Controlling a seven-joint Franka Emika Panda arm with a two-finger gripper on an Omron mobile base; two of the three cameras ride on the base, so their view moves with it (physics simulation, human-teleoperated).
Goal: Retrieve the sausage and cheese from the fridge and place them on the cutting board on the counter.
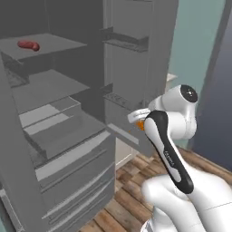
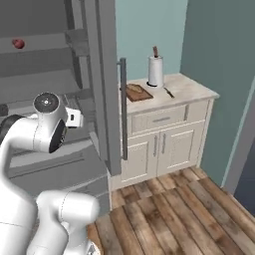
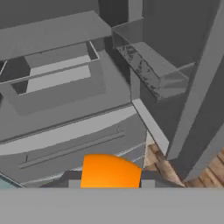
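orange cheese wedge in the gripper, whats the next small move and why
Probably carry the orange cheese wedge out past the open grey fridge door toward the brown wooden cutting board. The gripper holds it outside the shelves; the reddish-brown sausage stays shelved.

Base views look forward-down from behind the arm, sharing the open fridge [image 1: 68,113]; hand view close above its drawers.

Teal wall [image 2: 149,25], wood plank floor [image 2: 174,214]
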